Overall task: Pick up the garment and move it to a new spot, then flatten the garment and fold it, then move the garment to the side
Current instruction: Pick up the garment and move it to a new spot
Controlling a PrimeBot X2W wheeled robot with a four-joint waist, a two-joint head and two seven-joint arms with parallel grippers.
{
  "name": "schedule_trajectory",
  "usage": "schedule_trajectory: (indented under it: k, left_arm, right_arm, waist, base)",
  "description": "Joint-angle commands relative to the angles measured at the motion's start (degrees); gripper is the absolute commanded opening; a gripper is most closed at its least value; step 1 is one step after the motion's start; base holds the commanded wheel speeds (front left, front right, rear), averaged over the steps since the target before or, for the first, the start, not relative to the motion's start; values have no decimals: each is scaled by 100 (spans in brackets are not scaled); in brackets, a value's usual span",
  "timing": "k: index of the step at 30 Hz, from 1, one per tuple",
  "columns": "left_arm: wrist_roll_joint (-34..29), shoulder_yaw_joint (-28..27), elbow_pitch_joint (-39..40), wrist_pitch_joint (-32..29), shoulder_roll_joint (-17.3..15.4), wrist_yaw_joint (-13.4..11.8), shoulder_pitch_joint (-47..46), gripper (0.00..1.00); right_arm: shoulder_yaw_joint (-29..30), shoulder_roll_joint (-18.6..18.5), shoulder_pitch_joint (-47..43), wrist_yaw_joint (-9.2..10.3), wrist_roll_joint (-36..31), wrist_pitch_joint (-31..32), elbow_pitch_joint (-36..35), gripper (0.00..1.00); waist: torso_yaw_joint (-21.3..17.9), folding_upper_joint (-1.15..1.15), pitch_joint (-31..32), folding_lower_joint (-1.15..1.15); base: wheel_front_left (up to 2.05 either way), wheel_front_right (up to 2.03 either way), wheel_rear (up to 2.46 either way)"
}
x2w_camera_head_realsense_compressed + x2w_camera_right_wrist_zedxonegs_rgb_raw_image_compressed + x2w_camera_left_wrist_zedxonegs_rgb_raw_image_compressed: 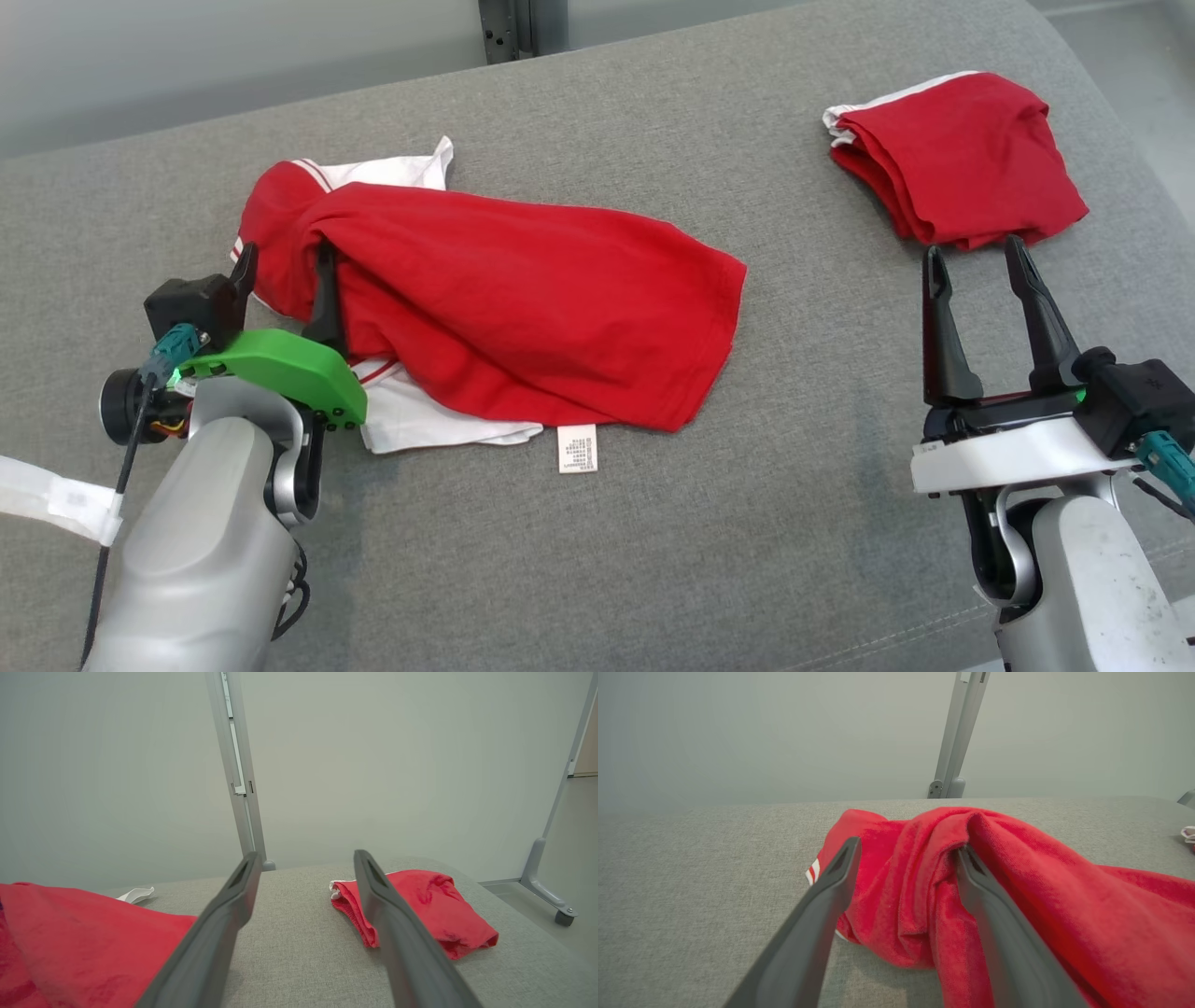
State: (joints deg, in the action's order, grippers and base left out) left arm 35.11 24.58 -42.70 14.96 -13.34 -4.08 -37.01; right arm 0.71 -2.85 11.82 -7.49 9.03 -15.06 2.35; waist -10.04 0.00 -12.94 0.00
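1. Left gripper (285,280): sits at the left end of the crumpled red-and-white shirt (532,299). The jaws stand wide apart and clamp nothing. A ridge of red cloth lies between the two fingers. In the left wrist view, one fingertip is tucked under a fold.
2. Red-and-white shirt: bunched on the grey cushion (653,560), left of centre, not yet flattened. A white panel and the care label (577,448) show along its near edge. Its long axis runs from the left gripper off to the right, with the hem end toward the middle.
3. Key relation: the shirt touches the left fingers and lies well apart from the right gripper (976,266). Judgement: the left arm is nearer for a fresh grasp, and the right would have to reach across for the hem.
4. Right gripper: jaws wide apart, nothing between them. It hovers just short of a folded red garment (962,159) at the far right.
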Motion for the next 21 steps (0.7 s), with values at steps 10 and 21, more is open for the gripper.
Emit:
schedule_trajectory:
  k: [10, 21]
  left_arm:
    - [-612, -1020, 1139, 17, 321, 212, 1157, 100]
    - [-1204, -1865, 2272, 18, 680, 415, 2636, 100]
  right_arm:
    - [71, -10, -175, 0, -130, -15, 37, 100]
    - [21, -10, -506, 0, -227, -16, 203, 100]
  waist:
    - [379, 0, 424, 0]
    - [733, 0, 932, 0]
  base:
    - [0, 0, 0]
    - [0, 0, 0]
